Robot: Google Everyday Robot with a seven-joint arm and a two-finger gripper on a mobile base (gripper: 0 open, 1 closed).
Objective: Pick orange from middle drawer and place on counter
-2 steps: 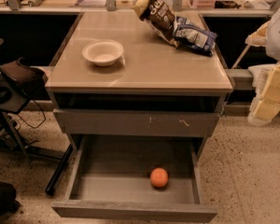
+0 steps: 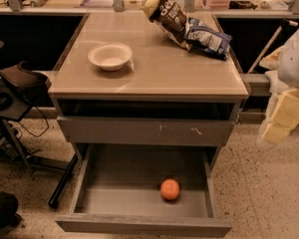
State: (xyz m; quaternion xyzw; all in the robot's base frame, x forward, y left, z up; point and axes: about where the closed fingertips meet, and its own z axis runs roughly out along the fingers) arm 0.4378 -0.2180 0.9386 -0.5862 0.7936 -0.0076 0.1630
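Observation:
The orange point(image 2: 170, 189) lies on the bare grey floor of the pulled-out middle drawer point(image 2: 139, 225), right of centre and towards the front. The counter point(image 2: 159, 68) is the glossy beige top of the cabinet above it. My gripper point(image 2: 280, 118), a cream-coloured part under a white arm piece, hangs at the right edge of the view. It is beside the cabinet's right side, above the floor, well apart from the orange and higher than the drawer. It holds nothing that I can see.
A white bowl point(image 2: 109, 56) sits on the counter's left half. Two snack bags point(image 2: 189, 26) lie at its back right. A shut drawer front with pale scratch marks point(image 2: 145, 131) is above the open drawer. A dark chair and stand point(image 2: 17, 91) are at the left.
The arm and gripper at the right edge have shifted slightly downward. The orange, drawer and counter items have not moved.

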